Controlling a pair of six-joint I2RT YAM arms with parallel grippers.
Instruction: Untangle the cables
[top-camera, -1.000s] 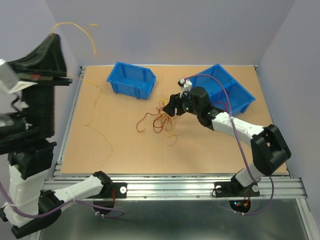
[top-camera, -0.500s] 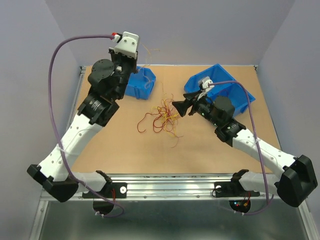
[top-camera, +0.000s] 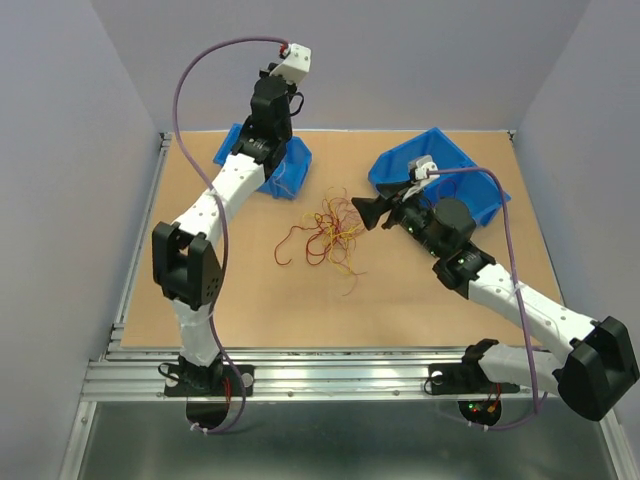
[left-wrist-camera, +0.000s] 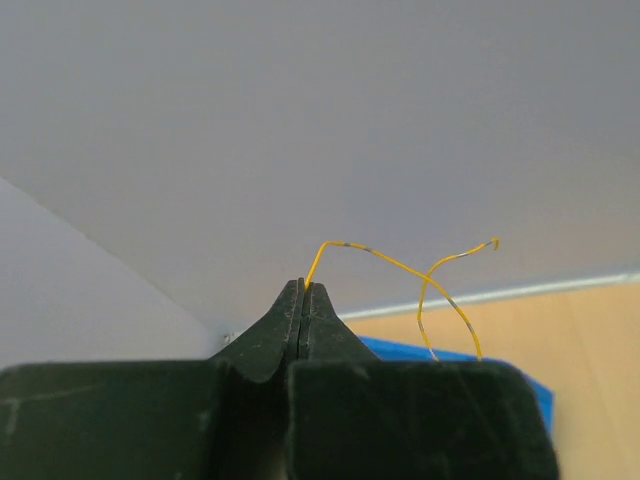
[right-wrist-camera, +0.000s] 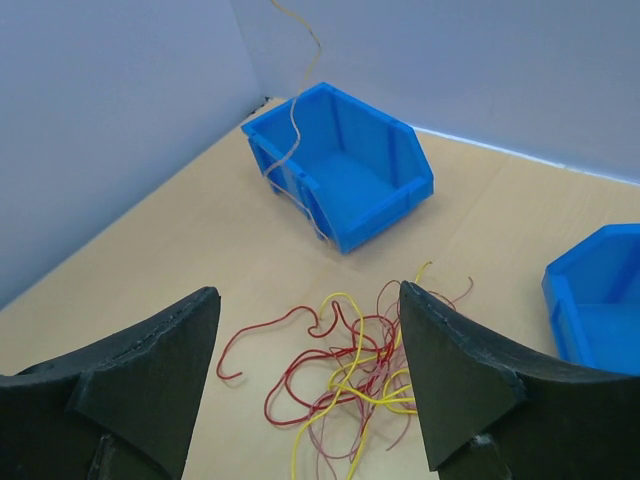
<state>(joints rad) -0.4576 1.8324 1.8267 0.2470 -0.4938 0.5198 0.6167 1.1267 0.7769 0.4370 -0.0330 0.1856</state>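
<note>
The cables (top-camera: 325, 232) lie as a loose tangle of yellow, orange and dark red wires in the middle of the table, and also show in the right wrist view (right-wrist-camera: 370, 370). My right gripper (top-camera: 365, 212) is open and empty, just right of the tangle and pointing at it (right-wrist-camera: 307, 290). My left gripper (top-camera: 280, 105) is raised over the left blue bin (top-camera: 290, 170). It is shut (left-wrist-camera: 303, 290) on one thin yellow wire (left-wrist-camera: 400, 265). That wire hangs down into the bin in the right wrist view (right-wrist-camera: 298, 110).
A second blue bin (top-camera: 470, 185) stands at the back right, behind my right arm, and shows in the right wrist view (right-wrist-camera: 600, 300). The left bin also shows there (right-wrist-camera: 350, 170). Grey walls close in the back and sides.
My left arm has swung from the far left to above the left bin, carrying the yellow wire. The wire that lay on the table's left side is gone. My right gripper drew back slightly.
</note>
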